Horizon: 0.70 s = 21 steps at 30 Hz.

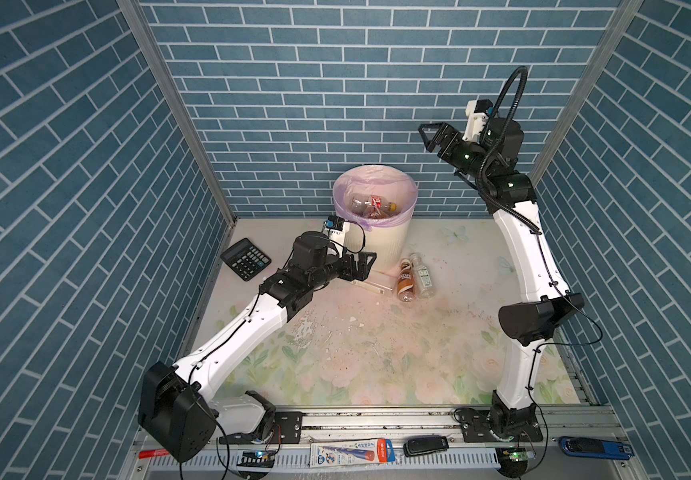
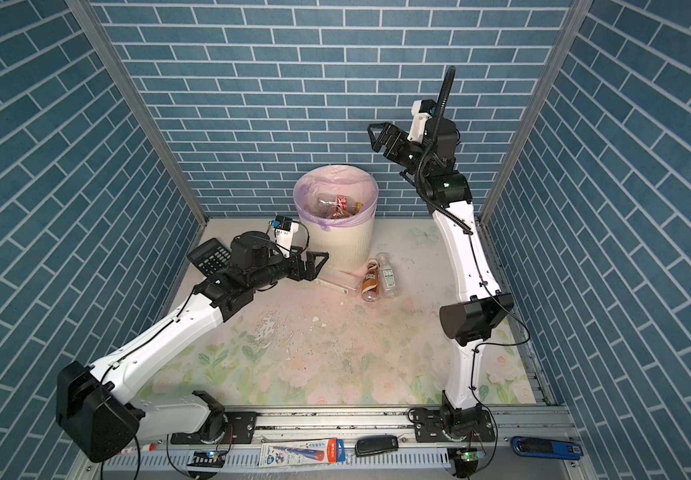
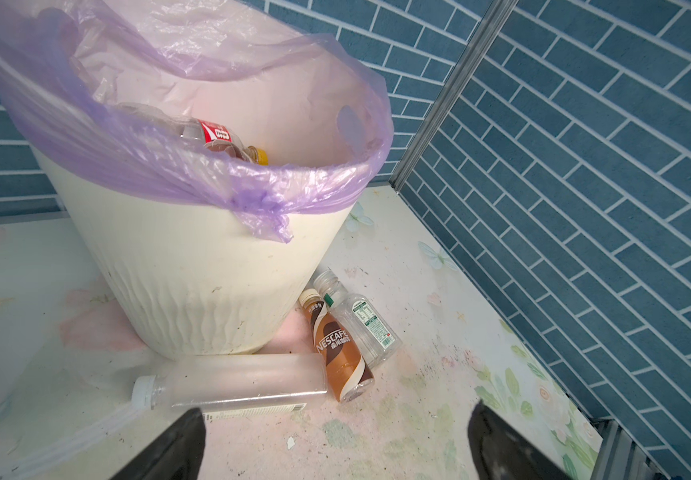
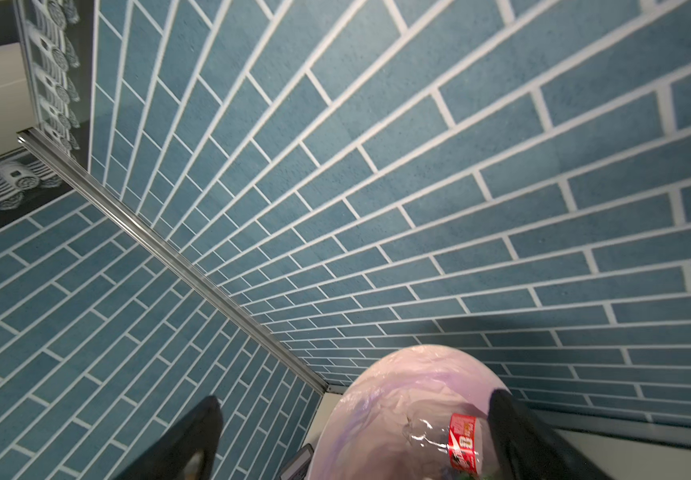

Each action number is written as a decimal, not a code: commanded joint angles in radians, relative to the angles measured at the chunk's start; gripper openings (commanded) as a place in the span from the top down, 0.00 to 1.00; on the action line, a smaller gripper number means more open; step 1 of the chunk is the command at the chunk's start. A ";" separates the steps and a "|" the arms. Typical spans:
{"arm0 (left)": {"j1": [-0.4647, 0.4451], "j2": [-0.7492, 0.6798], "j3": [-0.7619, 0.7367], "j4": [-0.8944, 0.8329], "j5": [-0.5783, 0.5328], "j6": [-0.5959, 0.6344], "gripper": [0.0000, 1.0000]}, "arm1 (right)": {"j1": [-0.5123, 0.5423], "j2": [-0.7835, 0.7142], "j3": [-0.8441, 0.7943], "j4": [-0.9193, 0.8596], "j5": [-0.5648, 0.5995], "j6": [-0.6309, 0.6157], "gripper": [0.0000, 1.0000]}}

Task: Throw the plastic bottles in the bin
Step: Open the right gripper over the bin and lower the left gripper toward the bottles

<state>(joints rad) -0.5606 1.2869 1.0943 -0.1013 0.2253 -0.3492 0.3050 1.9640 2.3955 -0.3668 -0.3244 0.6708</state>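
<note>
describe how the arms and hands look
The left arm and right arm have white shells, black joints and black cables. The left hand and right hand are black with triangular-framed fingers, each with a white camera mount. The right arm carries a ribbed black hose and green lights.

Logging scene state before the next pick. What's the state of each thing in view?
bin: upright, bag-lined, bottles inside
red-label bottle: lying in the bin
Nescafe bottle: lying on the table, capped
green-label bottle: lying beside the Nescafe bottle
frosted bottle: lying at the bin's foot, capped
calculator: face up on the table
left pincer: open, empty, held above the table
right pincer: open, empty, raised
</note>
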 commanded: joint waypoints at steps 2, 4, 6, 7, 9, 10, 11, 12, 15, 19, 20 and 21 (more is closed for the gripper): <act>0.007 -0.001 -0.036 -0.037 -0.066 -0.057 0.01 | -0.055 -0.132 -0.230 0.037 -0.022 -0.045 0.01; 0.006 0.003 -0.057 -0.033 -0.094 -0.092 0.01 | -0.072 -0.196 -0.344 0.049 -0.025 -0.067 0.01; 0.008 0.013 -0.076 -0.029 -0.112 -0.127 0.01 | -0.085 -0.265 -0.457 0.053 -0.025 -0.096 0.01; 0.007 0.019 -0.084 -0.022 -0.113 -0.145 0.01 | -0.089 -0.303 -0.519 0.055 -0.021 -0.114 0.01; 0.008 0.032 -0.102 -0.009 -0.120 -0.186 0.01 | -0.091 -0.369 -0.638 0.063 -0.006 -0.152 0.01; 0.007 0.036 -0.115 0.006 -0.120 -0.210 0.01 | -0.089 -0.398 -0.700 0.070 -0.003 -0.171 0.01; 0.007 0.041 -0.130 0.024 -0.120 -0.232 0.01 | -0.089 -0.426 -0.768 0.079 0.002 -0.185 0.01; 0.007 0.047 -0.140 0.034 -0.121 -0.251 0.01 | -0.089 -0.449 -0.827 0.093 0.002 -0.191 0.01; 0.008 0.065 -0.171 0.059 -0.127 -0.317 0.01 | -0.076 -0.507 -1.011 0.149 -0.015 -0.212 0.01; 0.008 0.074 -0.238 0.129 -0.123 -0.402 0.01 | 0.016 -0.524 -1.181 0.190 0.010 -0.284 0.01; 0.008 0.076 -0.250 0.140 -0.121 -0.418 0.01 | 0.052 -0.523 -1.210 0.194 0.023 -0.310 0.01; 0.008 0.077 -0.258 0.145 -0.121 -0.429 0.01 | 0.077 -0.521 -1.237 0.212 0.022 -0.323 0.01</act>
<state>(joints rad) -0.5602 1.3586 0.8577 -0.0219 0.1127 -0.7010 0.3149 1.4464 1.2343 -0.2169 -0.3115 0.4557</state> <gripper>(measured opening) 0.994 0.993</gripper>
